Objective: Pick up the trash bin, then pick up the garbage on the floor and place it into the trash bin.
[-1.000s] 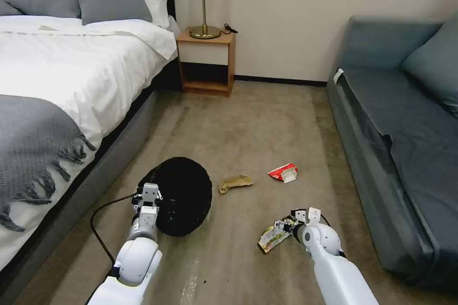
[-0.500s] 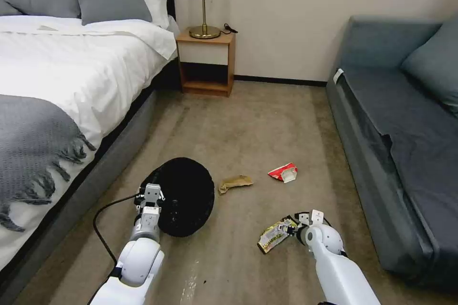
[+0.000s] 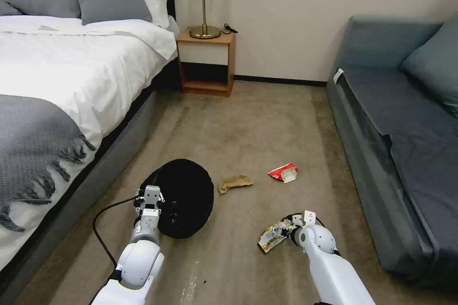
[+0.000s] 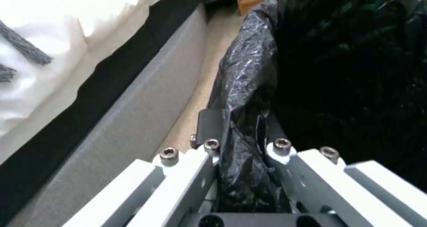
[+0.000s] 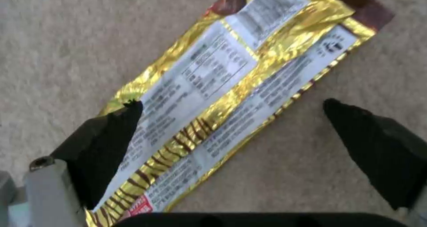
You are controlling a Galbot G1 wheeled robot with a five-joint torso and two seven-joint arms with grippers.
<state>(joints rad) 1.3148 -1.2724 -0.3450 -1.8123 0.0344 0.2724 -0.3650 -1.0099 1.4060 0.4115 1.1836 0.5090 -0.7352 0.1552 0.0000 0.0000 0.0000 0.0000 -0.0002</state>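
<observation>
Firstly, we saw the trash bin (image 3: 183, 198) at the near left of the floor (image 3: 248, 124), close to the bed (image 3: 62, 86). Its black bag (image 4: 249, 86) covered the rim and the whole inside was dark, so we could not tell if anything lay in it.

The left gripper (image 3: 149, 198) was at the near rim of the bin. In the left wrist view its two fingers (image 4: 209, 127) were pressed together on a fold of the bag at the rim, so this claw was closed and gripping the trash bin.

The right gripper (image 3: 292, 225) was low over the carpet at the near right. Its claw was wide open: in the right wrist view the two black fingertips (image 5: 115, 127) stood well apart. The yellow-black snack wrapper (image 5: 231, 86) lay flat on the carpet between them. One fingertip was over the edge of the wrapper, and the other was beside it over bare carpet. We could not tell if the fingertips touched the wrapper. The claw held nothing.

Farther from us, the crumpled brown paper (image 3: 234, 183) lay just right of the bin, and the red-white packet (image 3: 283, 172) lay more to the right, apart from the paper. Both were on the carpet, between the bed and the grey sofa (image 3: 405, 143).
</observation>
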